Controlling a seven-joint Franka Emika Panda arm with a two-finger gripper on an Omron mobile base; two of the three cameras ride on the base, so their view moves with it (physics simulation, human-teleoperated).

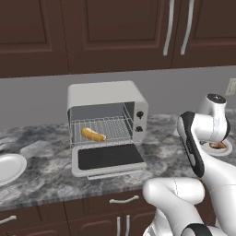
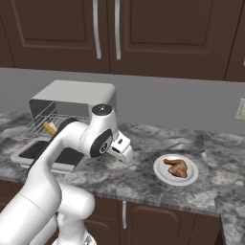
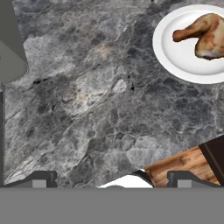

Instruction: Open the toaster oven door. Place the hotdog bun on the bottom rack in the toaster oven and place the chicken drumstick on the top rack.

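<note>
Overhead, the dark cabinets (image 1: 92,32) ran above the marbled bench (image 2: 143,177), on which the toaster oven (image 1: 107,122) stood with its door (image 1: 108,159) already dropped flat. Inside, the hotdog bun (image 1: 93,134) lay on a wire rack (image 1: 102,130); it looked like the bottom one, though the angle made the rack level hard to judge. That left the second half of the job: the chicken drumstick (image 2: 177,167) sat untouched on its white plate (image 2: 160,173), well to the right of the oven. A second white plate (image 1: 10,168) lay at the bench's left end. The tool (image 2: 123,152) hung released, jaws wide and holding nothing, above bare bench between oven and drumstick, with the grasp not yet made.
</note>
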